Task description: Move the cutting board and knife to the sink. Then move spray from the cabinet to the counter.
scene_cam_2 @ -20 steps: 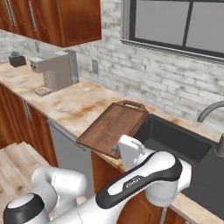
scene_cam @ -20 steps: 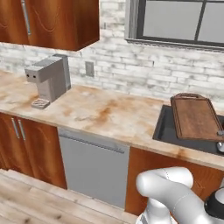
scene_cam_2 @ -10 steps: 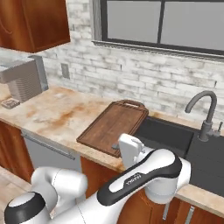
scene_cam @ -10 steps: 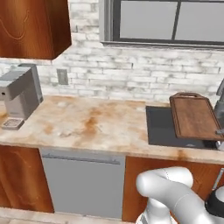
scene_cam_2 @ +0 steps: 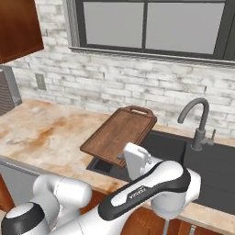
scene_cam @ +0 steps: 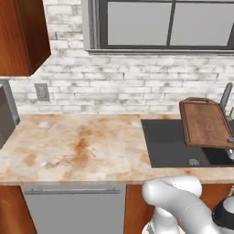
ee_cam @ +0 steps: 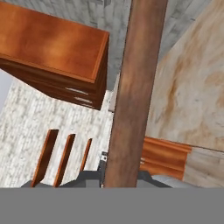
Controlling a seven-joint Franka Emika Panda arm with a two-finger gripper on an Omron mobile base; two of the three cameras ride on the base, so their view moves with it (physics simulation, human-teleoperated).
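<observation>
The beige stone-look counter with rusty blotches (scene_cam: pixel 77 151) is looked down on from behind the arm's left, facing the white brick wall and window; the same worktop (scene_cam_2: pixel 41 133) is seen from the right rear. Shared by both are the dark grey rectangular sink (scene_cam: pixel 169 141) (scene_cam_2: pixel 220 170) and the dark-brown wooden cutting board (scene_cam: pixel 203 123) (scene_cam_2: pixel 120 133). From the hand, the board's edge (ee_cam: pixel 133 92) is viewed very close, rolled
</observation>
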